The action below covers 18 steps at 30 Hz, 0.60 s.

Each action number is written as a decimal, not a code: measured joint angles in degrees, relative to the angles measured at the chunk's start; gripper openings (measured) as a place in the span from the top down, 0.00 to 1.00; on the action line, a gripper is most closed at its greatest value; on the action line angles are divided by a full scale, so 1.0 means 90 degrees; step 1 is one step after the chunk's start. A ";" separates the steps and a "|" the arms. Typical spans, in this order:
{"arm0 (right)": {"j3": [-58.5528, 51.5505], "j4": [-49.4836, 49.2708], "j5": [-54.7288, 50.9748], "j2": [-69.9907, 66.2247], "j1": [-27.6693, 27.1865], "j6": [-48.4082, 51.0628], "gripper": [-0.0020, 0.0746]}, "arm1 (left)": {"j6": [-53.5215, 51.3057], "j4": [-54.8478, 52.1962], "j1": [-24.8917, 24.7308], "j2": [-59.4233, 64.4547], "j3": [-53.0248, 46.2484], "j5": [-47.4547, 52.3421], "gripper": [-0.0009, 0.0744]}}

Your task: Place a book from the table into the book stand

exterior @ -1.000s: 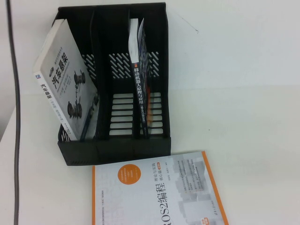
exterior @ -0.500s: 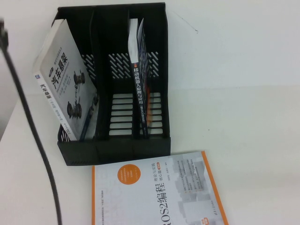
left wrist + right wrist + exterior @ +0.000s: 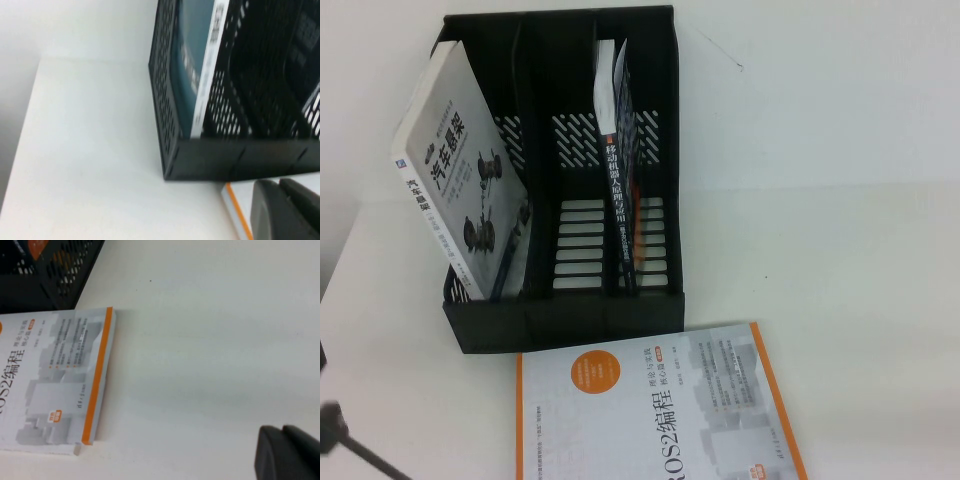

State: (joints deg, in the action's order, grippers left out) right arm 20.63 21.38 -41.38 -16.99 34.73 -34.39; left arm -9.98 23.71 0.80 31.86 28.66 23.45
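Table (image 3: 860, 200) white, carrying everything. Book stand (image 3: 570, 325) upright, ahead of the left gripper (image 3: 282, 206) and near it, farther off and diagonally ahead of the right gripper (image 3: 286, 451). ROS2 book (image 3: 660, 410) flat on the table against the stand's front wall; orange-edged corner just beside the left gripper, long orange edge near the right gripper but apart from it. The book (image 3: 455, 190) already inside the stand, in the end compartment on the left gripper's side, leaning with its top out over the side wall and its lower edge down on the slotted floor; nothing touching it. Dark-spined book (image 3: 620, 210) upright at the divider between the middle compartment and the one on the right gripper's side; middle slot otherwise bare. Change over the last second: dark cable (image 3: 342, 435) along the high view's left edge swept downward, now only a stub at the lower left corner. Taken as the left arm backing away from the stand. Grip state of either gripper: closed and empty in each wrist view; nothing seen held. Judgement: placement done, retreat in hand; lean of the book looks stable but worth a check.
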 joint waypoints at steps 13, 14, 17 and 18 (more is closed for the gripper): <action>0.0000 0.0000 0.0024 0.0000 0.0000 0.0000 0.97 | -0.0007 0.0024 0.0000 -0.0226 -0.0714 0.0905 0.99; 0.0000 0.0000 0.0024 0.0000 0.0000 0.0000 0.97 | -0.0007 0.0024 0.0000 -0.0226 -0.0714 0.1022 0.99; 0.0000 0.0000 0.0024 0.0000 0.0000 0.0000 0.97 | -0.0007 0.0024 0.0000 -0.0226 -0.0714 0.1389 0.99; 0.0000 0.0000 0.0024 0.0000 0.0000 0.0000 0.97 | -0.0007 0.0024 0.0000 -0.0226 -0.0714 0.1516 0.99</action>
State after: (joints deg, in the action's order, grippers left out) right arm 20.63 21.38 -41.16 -16.99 34.73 -34.39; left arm -10.05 23.93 0.80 29.83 22.23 37.10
